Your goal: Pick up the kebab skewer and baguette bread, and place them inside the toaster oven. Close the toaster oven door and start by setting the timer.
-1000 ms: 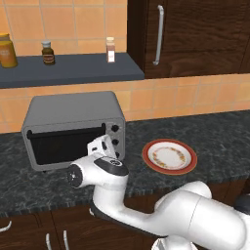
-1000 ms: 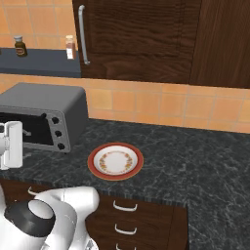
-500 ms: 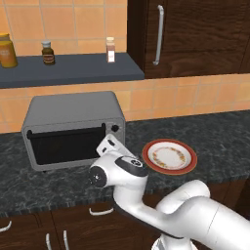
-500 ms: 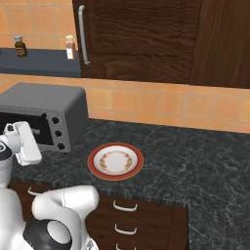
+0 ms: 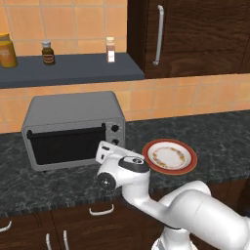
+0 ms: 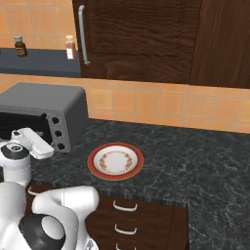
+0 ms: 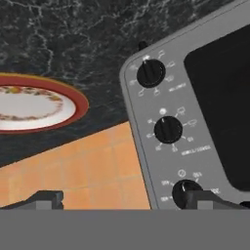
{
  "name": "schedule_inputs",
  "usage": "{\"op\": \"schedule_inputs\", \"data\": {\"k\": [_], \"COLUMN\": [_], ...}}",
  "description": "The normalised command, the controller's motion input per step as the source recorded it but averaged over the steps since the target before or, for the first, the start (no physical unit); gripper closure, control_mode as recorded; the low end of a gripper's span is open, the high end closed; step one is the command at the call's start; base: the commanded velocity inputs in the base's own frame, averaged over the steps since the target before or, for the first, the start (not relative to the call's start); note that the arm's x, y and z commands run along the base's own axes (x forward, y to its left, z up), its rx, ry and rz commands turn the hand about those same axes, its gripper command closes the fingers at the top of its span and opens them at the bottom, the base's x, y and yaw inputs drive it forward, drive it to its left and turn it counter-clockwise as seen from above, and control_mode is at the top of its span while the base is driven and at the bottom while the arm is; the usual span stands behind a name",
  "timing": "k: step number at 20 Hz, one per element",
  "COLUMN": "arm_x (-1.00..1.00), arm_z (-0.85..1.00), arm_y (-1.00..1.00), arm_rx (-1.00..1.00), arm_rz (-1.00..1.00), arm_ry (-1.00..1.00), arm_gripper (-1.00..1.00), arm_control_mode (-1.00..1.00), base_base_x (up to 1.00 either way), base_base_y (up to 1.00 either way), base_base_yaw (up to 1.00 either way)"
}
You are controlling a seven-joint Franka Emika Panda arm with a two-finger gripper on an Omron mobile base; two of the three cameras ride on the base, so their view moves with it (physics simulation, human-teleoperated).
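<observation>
Oven [image 5: 73,129]: sitting on the counter left of the plate [image 5: 169,156], door [image 5: 66,145] shut. Gripper [image 7: 124,199]: hanging spread and empty before the knobs [image 7: 168,130]. Step, judged: setting the timer. Centre one knob between the fingertips before pinching and turning.

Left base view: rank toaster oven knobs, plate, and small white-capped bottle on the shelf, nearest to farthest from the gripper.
1. Toaster oven knobs: just above the gripper, on the oven's right side.
2. Plate: on the counter to the gripper's right.
3. White-capped bottle: up on the shelf against the wall.
</observation>
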Motion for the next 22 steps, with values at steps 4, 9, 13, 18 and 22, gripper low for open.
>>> {"op": "schedule_inputs", "data": {"k": [4, 9, 13, 18, 22], "arm_x": [0.16, 0.10, 0.10, 0.25, 0.28], "arm_z": [-0.15, 0.00, -0.03, -0.04, -0.08], "arm_y": [0.09, 0.00, -0.01, 0.00, 0.00], "arm_rx": [-0.25, -0.23, -0.19, -0.12, -0.06], "arm_rz": [0.13, 0.06, 0.04, 0.05, 0.06], "arm_ry": [-0.01, 0.00, 0.00, 0.00, 0.00], "arm_gripper": [-1.00, -1.00, -1.00, -1.00, -1.00], "arm_control_mode": [-1.00, -1.00, -1.00, -1.00, -1.00], "base_base_x": [0.00, 0.00, 0.00, 0.00, 0.00], "base_base_y": [0.00, 0.00, 0.00, 0.00, 0.00], "base_base_yaw": [0.00, 0.00, 0.00, 0.00, 0.00]}}
